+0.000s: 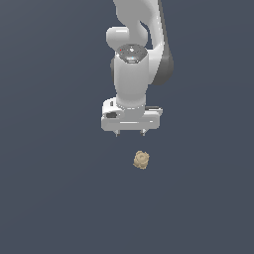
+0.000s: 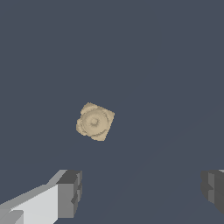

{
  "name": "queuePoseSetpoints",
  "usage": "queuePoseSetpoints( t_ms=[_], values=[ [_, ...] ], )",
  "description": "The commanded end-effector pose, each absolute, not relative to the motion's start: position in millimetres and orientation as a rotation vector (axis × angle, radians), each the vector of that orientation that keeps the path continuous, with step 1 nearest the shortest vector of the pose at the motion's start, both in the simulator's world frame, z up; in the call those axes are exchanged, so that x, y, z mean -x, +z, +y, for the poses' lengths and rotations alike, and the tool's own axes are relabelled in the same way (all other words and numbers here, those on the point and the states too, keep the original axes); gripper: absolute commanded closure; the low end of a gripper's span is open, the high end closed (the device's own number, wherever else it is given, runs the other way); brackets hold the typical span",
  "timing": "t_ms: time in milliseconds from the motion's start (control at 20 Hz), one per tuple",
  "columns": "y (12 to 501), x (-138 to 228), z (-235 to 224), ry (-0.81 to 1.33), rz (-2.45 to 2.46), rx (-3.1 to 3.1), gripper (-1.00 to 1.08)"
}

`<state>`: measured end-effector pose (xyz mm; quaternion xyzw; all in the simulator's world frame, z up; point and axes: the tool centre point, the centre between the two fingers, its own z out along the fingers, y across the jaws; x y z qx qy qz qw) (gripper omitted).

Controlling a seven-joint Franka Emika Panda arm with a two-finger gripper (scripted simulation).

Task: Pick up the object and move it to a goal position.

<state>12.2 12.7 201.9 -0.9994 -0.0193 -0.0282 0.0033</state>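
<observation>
The object (image 1: 141,159) is a small tan lumpy knob with a round ridged top, lying on the dark grey floor. My white gripper (image 1: 130,133) hangs above it and slightly to the exterior view's left, clear of it. The two short fingers stand wide apart with nothing between them. In the wrist view the object (image 2: 95,121) lies ahead of the gripper (image 2: 141,188), whose grey fingertips (image 2: 70,192) frame the picture's edge; the object is outside the gap between them.
A flat, uniform dark grey surface (image 1: 49,198) fills both views. The white arm (image 1: 131,74) rises out of the top of the exterior view.
</observation>
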Motion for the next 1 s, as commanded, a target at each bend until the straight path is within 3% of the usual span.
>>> queuePoseSetpoints(
  t_ms=[0, 450, 950],
  values=[
    [202, -12, 13, -0.089, -0.061, 3.133, -0.92],
    [185, 1, 48, -0.028, -0.159, 3.120, -0.92],
    [182, -1, 49, -0.026, -0.139, 3.120, -0.92]
  ],
)
